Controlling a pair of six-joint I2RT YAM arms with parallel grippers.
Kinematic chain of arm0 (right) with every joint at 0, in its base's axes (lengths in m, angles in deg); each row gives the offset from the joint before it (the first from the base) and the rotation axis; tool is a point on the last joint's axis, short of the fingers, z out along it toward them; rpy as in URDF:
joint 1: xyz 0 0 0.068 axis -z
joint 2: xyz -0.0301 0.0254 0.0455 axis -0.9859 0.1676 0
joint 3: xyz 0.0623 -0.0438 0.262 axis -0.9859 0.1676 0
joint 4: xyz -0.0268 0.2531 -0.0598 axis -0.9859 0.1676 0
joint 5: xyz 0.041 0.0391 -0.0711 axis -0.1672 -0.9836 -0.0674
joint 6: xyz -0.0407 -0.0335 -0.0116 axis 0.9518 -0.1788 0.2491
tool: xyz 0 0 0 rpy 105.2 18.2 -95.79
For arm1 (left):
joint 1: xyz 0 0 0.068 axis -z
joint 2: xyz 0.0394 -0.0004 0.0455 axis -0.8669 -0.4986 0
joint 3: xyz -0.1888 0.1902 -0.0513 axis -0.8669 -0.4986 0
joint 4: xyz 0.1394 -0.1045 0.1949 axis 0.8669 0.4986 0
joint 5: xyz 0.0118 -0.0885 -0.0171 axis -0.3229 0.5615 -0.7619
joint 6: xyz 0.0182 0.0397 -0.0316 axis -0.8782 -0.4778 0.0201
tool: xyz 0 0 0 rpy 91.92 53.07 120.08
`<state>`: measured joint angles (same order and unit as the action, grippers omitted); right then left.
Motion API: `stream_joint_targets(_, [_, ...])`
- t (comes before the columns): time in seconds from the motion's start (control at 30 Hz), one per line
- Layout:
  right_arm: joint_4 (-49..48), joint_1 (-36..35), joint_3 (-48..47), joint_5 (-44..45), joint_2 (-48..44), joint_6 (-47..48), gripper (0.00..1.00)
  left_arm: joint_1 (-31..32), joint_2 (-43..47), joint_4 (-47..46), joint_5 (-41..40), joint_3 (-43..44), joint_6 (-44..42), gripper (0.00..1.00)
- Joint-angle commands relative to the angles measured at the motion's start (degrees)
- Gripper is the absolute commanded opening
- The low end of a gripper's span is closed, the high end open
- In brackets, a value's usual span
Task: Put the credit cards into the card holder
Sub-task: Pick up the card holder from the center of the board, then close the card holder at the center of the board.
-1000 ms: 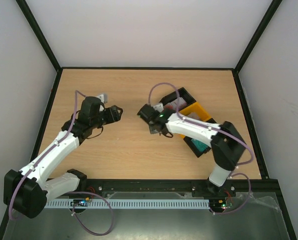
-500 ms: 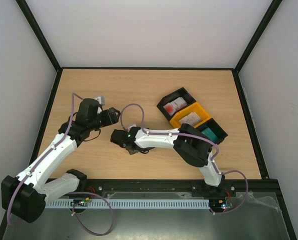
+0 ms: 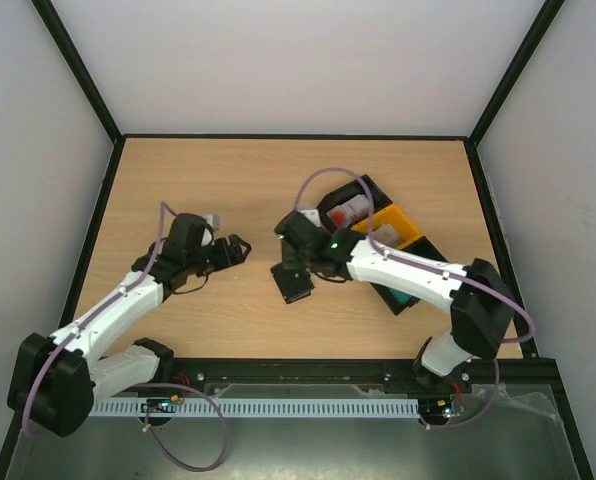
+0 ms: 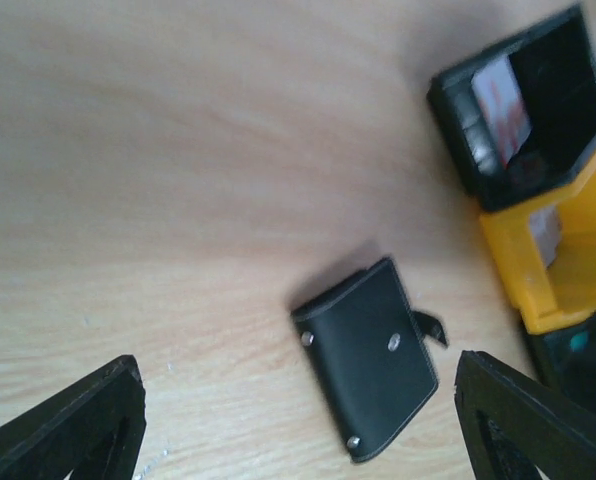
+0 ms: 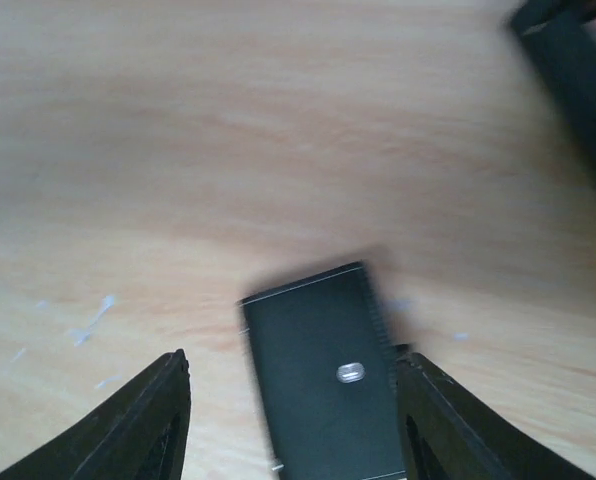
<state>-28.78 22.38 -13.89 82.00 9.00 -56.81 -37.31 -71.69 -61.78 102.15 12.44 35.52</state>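
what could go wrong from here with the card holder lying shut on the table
1. The card holder lies flat and closed; the open right tool over it may push it along the table rather than grip it.
2. The left tool is open and apart from the card holder, so nothing braces it for opening.

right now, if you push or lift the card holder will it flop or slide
The card holder lies flat and folded on the wooden table, so it likely won't roll or tip. Its smooth black cover on bare wood would probably slide under a sideways push. The clasp tab sticks out loose and may flop when lifted.
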Motion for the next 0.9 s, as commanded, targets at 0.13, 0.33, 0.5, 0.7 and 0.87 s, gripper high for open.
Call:
stream_joint_targets(0.13, [1.38, 3.92, 6.90, -0.27, -0.65, 8.78, 0.53, 7.15, -6.67, -14.86, 7.31, -9.39, 10.55, 0.80])
stream_joint_targets(0.33, [-0.36, 4.00, 6.53, -1.36, 4.19, 9.52, 0.46, 9.59, -11.55, -19.70, 7.46, -11.08, 13.87, 0.75])
stream_joint_targets(0.5, [-0.61, 4.08, 6.54, 0.58, 6.05, 8.30, 0.29, 10.20, -14.24, -20.93, 7.24, -11.61, 14.14, 0.73])
stream_joint_targets(0.7, [-0.71, 4.23, 6.66, 1.57, 6.36, 7.36, 0.14, 10.44, -15.03, -21.08, 6.85, -11.65, 13.82, 0.68])
stream_joint_targets(0.87, [-0.37, 4.45, 6.72, 2.15, 6.69, 7.09, 0.08, 10.38, -15.33, -20.94, 6.57, -11.67, 13.55, 0.68])
